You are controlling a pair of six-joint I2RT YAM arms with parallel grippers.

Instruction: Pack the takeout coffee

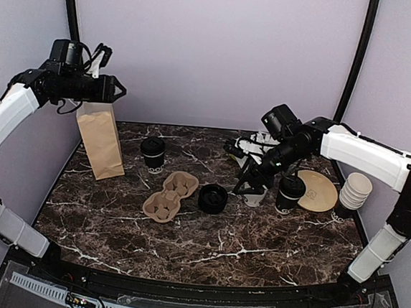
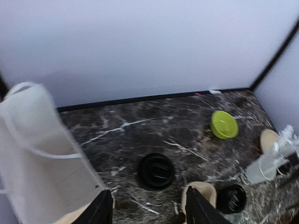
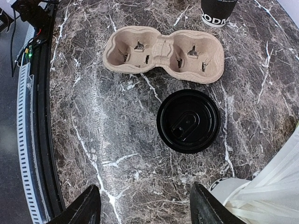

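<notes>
One takeout coffee [image 1: 152,153], a black cup with a black lid, stands behind the cardboard cup carrier [image 1: 169,195]. It also shows in the left wrist view [image 2: 156,171] and at the top edge of the right wrist view [image 3: 218,11]. A second lidded black cup [image 1: 288,194] stands at the right beside a tan plate [image 1: 319,191]. The brown paper bag [image 1: 100,141] stands open at the left. My left gripper [image 1: 114,88] is open and empty, high above the bag [image 2: 32,154]. My right gripper [image 1: 249,185] is open and empty, low over the table, near the carrier [image 3: 163,53].
A low stack of black lids [image 1: 212,198] lies right of the carrier, also in the right wrist view [image 3: 188,120]. A white cup with straws [image 1: 256,194] stands by my right gripper. A stack of white cups [image 1: 353,190] is at the far right. A green disc [image 2: 224,124] lies near the back.
</notes>
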